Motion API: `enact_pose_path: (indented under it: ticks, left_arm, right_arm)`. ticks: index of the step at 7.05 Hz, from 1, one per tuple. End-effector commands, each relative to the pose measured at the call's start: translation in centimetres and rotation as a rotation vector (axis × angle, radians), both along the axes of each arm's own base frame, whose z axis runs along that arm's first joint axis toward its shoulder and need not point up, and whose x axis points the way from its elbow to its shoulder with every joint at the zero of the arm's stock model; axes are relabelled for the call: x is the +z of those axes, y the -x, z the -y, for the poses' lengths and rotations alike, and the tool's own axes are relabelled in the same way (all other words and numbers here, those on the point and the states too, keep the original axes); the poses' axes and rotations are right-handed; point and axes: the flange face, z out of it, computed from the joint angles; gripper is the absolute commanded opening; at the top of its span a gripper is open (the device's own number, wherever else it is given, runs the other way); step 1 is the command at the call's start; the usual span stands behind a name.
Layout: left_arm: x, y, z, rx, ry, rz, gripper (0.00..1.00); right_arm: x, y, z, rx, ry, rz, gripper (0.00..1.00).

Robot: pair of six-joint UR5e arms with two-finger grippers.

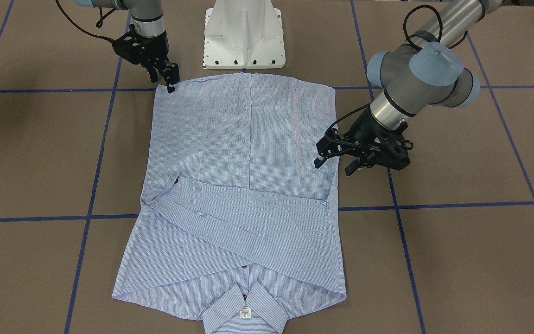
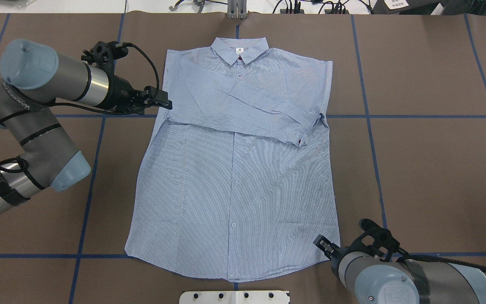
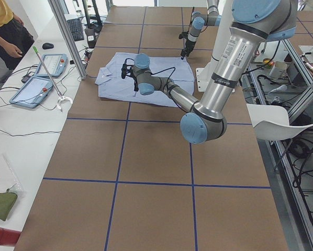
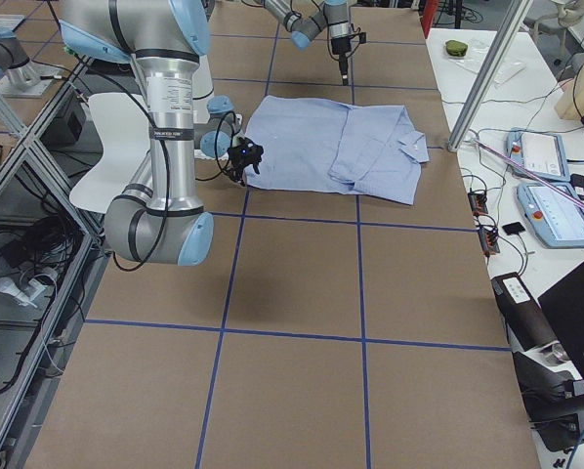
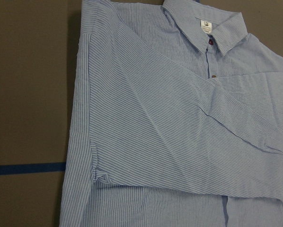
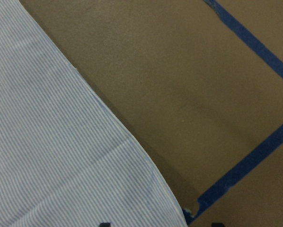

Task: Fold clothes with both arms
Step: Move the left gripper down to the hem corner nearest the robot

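— Where is the shirt (image 1: 244, 153) found?

— It is laid flat, front up, on the brown table (image 1: 457, 260), which is marked with blue tape lines (image 1: 438, 205). The collar (image 1: 223, 313) is turned away from the white pedestal base (image 1: 244, 37), and the hem is set just beside that base. Both sleeves are folded across the chest and crossed below the collar. One cuff (image 2: 306, 134), with a red button, is seen at the shirt's edge on the robot's right.

— How is the left gripper (image 1: 333, 166) recorded?

— It is positioned at the shirt's side edge on the robot's left, level with the folded sleeve. In the front-facing view its fingers are seen apart, and nothing is gripped between them. Whether the cloth is touched cannot be told.

— And the right gripper (image 1: 167, 80)?

— It is placed at the hem corner on the robot's right and pointed down. Two dark fingertips (image 6: 103, 224) are shown apart at the bottom of the right wrist view, with the hem edge and a strip of table between them. No cloth is seen clamped. Contact with the shirt cannot be confirmed.
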Motion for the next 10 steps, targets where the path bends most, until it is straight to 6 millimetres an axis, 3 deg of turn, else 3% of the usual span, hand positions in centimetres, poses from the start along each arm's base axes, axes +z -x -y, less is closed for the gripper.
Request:
enact_pose_path:
  ticks: [1,2,5,6,7,8,10]
  left_arm:
    - [0.05,-0.04,0.01,-0.005,0.013,-0.002,0.95]
    - [0.03,-0.12,-0.06,-0.004,0.014,-0.004,0.95]
    - [0.05,-0.12,-0.05,-0.005,0.019,-0.004,0.95]
    - [0.05,-0.12,-0.05,-0.008,0.028,-0.006,0.95]
    - [0.05,-0.12,-0.05,-0.012,0.04,-0.009,0.95]
    - [0.14,-0.23,-0.07,-0.021,0.072,-0.015,0.95]
    - [-0.23,-0.07,-0.57,-0.059,0.113,-0.034,0.99]
  right_arm:
    - [0.07,0.04,0.01,0.0,0.0,-0.003,0.66]
    - [0.22,0.05,0.01,0.0,0.0,-0.006,0.54]
    - [0.56,-0.08,-0.01,-0.001,0.002,-0.015,0.54]
    - [0.56,-0.08,-0.01,-0.001,0.002,-0.015,0.45]
    - [0.57,-0.07,-0.03,-0.002,0.003,-0.015,0.1]
    - [0.5,-0.11,-0.05,-0.003,0.004,-0.013,0.0]
    - [0.08,-0.33,-0.01,-0.003,0.006,-0.004,0.0]
